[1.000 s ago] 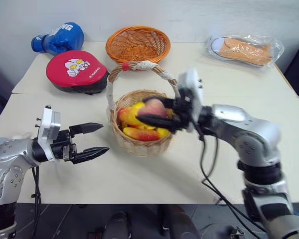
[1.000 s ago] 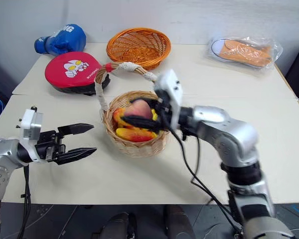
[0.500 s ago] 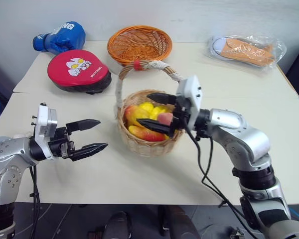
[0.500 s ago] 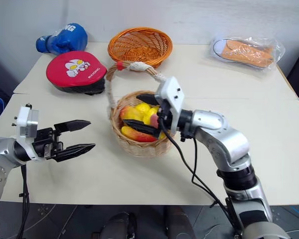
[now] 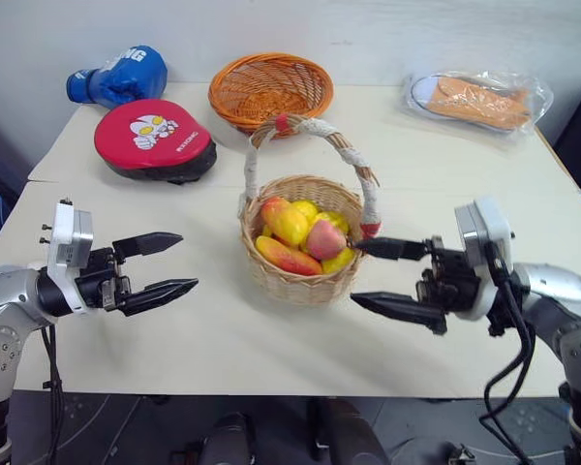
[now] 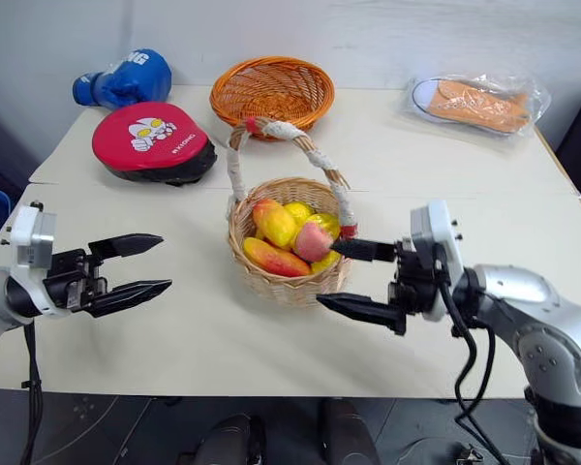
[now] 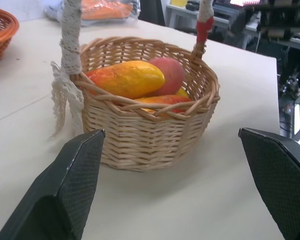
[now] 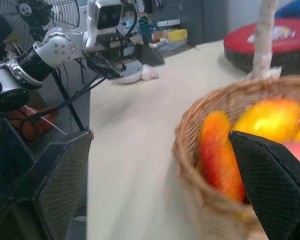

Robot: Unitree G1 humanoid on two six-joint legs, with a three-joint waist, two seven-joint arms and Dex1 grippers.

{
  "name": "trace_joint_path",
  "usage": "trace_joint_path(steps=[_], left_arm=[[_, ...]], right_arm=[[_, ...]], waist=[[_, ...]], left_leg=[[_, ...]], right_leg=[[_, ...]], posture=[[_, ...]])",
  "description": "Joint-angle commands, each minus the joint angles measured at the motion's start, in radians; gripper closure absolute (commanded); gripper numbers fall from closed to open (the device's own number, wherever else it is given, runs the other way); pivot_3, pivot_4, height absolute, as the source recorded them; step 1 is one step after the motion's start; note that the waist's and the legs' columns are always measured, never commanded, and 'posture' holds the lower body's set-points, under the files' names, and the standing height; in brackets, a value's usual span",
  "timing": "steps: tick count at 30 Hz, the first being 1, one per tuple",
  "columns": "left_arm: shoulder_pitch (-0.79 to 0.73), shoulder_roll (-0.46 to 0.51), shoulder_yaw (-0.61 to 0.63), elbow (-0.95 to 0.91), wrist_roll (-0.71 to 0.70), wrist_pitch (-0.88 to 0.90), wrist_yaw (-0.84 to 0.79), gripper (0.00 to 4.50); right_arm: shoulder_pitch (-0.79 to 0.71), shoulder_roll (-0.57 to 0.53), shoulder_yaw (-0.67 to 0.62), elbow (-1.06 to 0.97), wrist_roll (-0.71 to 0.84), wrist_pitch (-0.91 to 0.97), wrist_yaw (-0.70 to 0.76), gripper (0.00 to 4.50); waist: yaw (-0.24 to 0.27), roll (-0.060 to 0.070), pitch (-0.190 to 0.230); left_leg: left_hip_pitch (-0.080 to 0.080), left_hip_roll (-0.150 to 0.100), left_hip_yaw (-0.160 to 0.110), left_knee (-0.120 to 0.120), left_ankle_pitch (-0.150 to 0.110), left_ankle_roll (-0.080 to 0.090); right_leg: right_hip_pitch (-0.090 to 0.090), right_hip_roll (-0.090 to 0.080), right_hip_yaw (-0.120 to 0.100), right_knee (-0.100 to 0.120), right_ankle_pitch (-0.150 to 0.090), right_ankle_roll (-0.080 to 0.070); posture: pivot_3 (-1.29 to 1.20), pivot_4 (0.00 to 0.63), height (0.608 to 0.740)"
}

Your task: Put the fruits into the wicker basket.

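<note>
Wicker basket [image 5: 305, 263] sits mid-bench, mangoes [image 5: 287, 256] and peach [image 5: 325, 238] piled inside | right end effector [image 5: 393, 279] at basket's 3 o'clock, fingers spread wide, grasping nothing | left end effector [image 5: 162, 264] at 9 o'clock, well apart, also spread and empty | orange bowl [image 5: 269, 89] at 12 o'clock.

Left gripper [image 5: 157, 263] at lower left, fingers spread, pointing right; right gripper [image 5: 395, 280] at lower right, spread, pointing left.
</note>
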Motion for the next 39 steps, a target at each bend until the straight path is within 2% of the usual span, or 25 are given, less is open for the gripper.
trace_joint_path(steps=[1, 6, 10, 11, 14, 20, 23, 24, 27, 32, 35, 39], left_arm=[[0.016, 0.000, 0.036, -0.039, -0.023, -0.005, 0.014, 0.00], [0.023, -0.006, 0.038, -0.027, -0.017, -0.030, 0.008, 0.00], [-0.009, -0.031, 0.007, -0.029, -0.016, -0.050, 0.024, 0.00], [-0.016, -0.035, -0.005, -0.031, -0.015, -0.052, 0.023, 0.00], [-0.041, -0.037, -0.030, -0.020, -0.010, -0.056, 0.019, 0.00], [-0.092, -0.041, -0.073, 0.000, 0.000, -0.050, 0.022, 0.00], [-0.121, -0.064, -0.105, -0.020, -0.014, -0.039, 0.045, 0.00], [-0.140, -0.072, -0.119, -0.022, -0.017, -0.035, 0.051, 0.00], [-0.172, -0.083, -0.154, -0.015, -0.014, -0.031, 0.044, 0.00], [-0.215, -0.096, -0.193, 0.018, -0.008, -0.038, 0.025, 0.00], [-0.253, -0.122, -0.229, 0.054, -0.003, -0.041, 0.013, 0.00], [-0.288, -0.167, -0.277, 0.058, 0.008, -0.030, 0.043, 0.00]], right_arm=[[0.022, -0.058, -0.062, 0.074, -0.141, -0.131, 0.036, 0.03], [-0.104, 0.003, -0.003, 0.147, -0.196, -0.185, -0.027, 0.03], [-0.169, 0.093, 0.053, 0.161, -0.226, -0.197, -0.096, 0.03], [-0.183, 0.113, 0.078, 0.152, -0.219, -0.183, -0.102, 0.20], [-0.216, 0.143, 0.132, 0.152, -0.224, -0.161, -0.107, 0.95], [-0.282, 0.176, 0.201, 0.244, -0.312, -0.204, -0.117, 3.06], [-0.270, 0.174, 0.181, 0.247, -0.321, -0.250, -0.080, 4.12], [-0.262, 0.164, 0.160, 0.242, -0.310, -0.258, -0.059, 4.32], [-0.226, 0.135, 0.079, 0.214, -0.259, -0.254, -0.033, 4.31], [-0.145, 0.101, -0.117, 0.178, -0.227, -0.242, -0.148, 4.31], [-0.118, 0.056, -0.223, 0.220, -0.276, -0.269, -0.204, 4.31], [-0.111, -0.008, -0.269, 0.334, -0.332, -0.318, -0.181, 4.31]], waist=[[-0.001, 0.000, 0.000], [-0.008, 0.000, 0.000], [-0.003, 0.000, 0.000], [-0.003, 0.000, 0.000], [-0.002, 0.000, 0.000], [-0.002, 0.000, 0.000], [-0.002, 0.000, 0.000], [-0.001, 0.000, 0.000], [0.002, 0.000, 0.000], [0.010, 0.000, 0.000], [0.016, 0.000, 0.000], [0.019, 0.000, 0.000]], left_leg=[[0.000, -0.001, 0.001, 0.001, 0.000, 0.001], [0.001, 0.000, 0.003, 0.001, 0.001, 0.001], [0.000, 0.001, 0.001, -0.001, 0.003, -0.002], [0.000, 0.001, 0.001, -0.001, 0.003, -0.003], [-0.001, 0.001, 0.002, 0.000, 0.003, -0.003], [-0.001, 0.000, 0.002, 0.002, 0.003, -0.002], [-0.001, 0.000, 0.002, 0.001, 0.003, -0.003], [-0.001, 0.000, 0.002, 0.001, 0.003, -0.003], [-0.002, 0.000, 0.002, 0.001, 0.003, -0.003], [-0.002, 0.000, 0.003, 0.002, 0.003, -0.004], [-0.002, 0.000, 0.003, 0.003, 0.003, -0.003], [0.000, -0.001, 0.004, 0.003, 0.003, -0.003]], right_leg=[[0.000, -0.001, 0.000, -0.001, 0.001, 0.001], [0.000, 0.001, 0.002, 0.000, 0.002, 0.001], [-0.001, 0.003, 0.001, 0.000, 0.002, 0.000], [-0.001, 0.003, 0.001, 0.000, 0.002, 0.000], [-0.001, 0.002, 0.002, 0.000, 0.002, 0.000], [-0.001, 0.001, 0.001, 0.000, 0.002, 0.001], [-0.001, 0.001, 0.001, 0.000, 0.002, 0.001], [-0.002, 0.001, 0.001, 0.000, 0.002, 0.001], [-0.002, 0.001, 0.001, 0.000, 0.002, 0.001], [-0.002, 0.001, 0.001, -0.001, 0.002, 0.001], [-0.002, 0.002, 0.002, 0.000, 0.002, 0.001], [0.000, 0.002, 0.002, 0.000, 0.002, 0.001]], posture=[[0.00, 0.150, 0.740], [0.00, 0.150, 0.740], [0.00, 0.150, 0.740], [0.00, 0.150, 0.740], [0.00, 0.150, 0.740], [0.00, 0.150, 0.740], [0.00, 0.150, 0.740], [0.00, 0.150, 0.740], [0.00, 0.150, 0.740], [0.00, 0.150, 0.740], [0.00, 0.150, 0.740], [0.00, 0.150, 0.740]])
